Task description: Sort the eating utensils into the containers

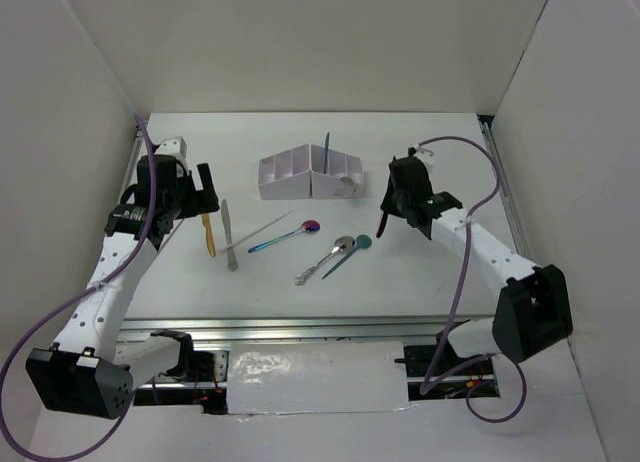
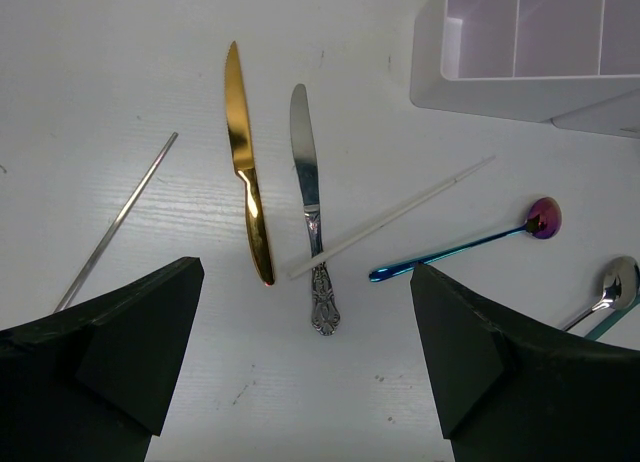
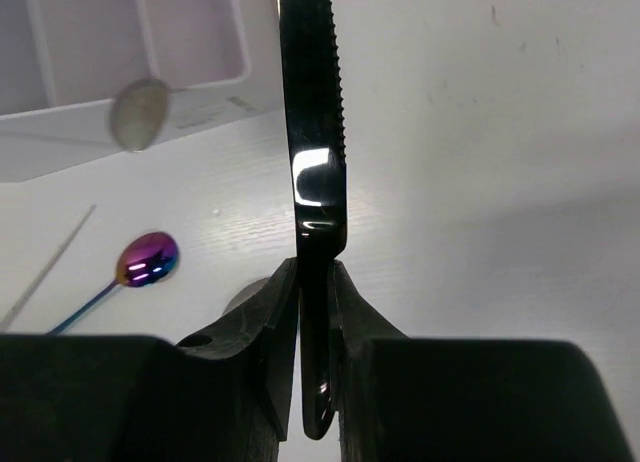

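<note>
Right jaws: clamped on black knife (image 3: 312, 132), blade running up-frame, away from them.
Organizer box (image 1: 285, 189): left of that knife in top view, apparently this arm's nearer reach.
Left jaws: wide apart above gold knife (image 2: 245, 162) on surface.

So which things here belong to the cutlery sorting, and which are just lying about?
Job: gold knife, silver knife, white stick, purple-blue spoon, silver spoon, teal spoon, black knife in right gripper, white box.
Lying about: purple cables, white sheet.
</note>
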### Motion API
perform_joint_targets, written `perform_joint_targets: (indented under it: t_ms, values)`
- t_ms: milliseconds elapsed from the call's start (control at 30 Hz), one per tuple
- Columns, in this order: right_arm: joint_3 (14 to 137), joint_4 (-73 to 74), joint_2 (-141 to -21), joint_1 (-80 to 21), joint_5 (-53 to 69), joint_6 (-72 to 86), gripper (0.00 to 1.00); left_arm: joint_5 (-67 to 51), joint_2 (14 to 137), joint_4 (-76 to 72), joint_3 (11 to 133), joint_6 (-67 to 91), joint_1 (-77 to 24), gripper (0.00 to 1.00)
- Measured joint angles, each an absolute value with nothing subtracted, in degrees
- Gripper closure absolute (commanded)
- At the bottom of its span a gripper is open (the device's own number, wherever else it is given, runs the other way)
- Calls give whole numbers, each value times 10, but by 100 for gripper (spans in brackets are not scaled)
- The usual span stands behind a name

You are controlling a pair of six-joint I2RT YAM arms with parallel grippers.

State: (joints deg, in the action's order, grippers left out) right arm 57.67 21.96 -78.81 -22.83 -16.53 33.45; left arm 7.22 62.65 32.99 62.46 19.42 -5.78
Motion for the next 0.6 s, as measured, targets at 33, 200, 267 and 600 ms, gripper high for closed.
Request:
perform_joint_targets:
  t_ms: [33,200,267,600]
  values:
    - [575,215,-775,-231,-163,326,95,72,627,330,625,194,-58,1]
    - [575,162,-725,-244,-155,277,95,71,628,330,625,195,-58,1]
    - [575,138,-716,-250,-154,259,95,70,630,330,625,195,-58,1]
    - [644,-38,-783,-298,-106,181,95,63,648,333,625,197,-58,1]
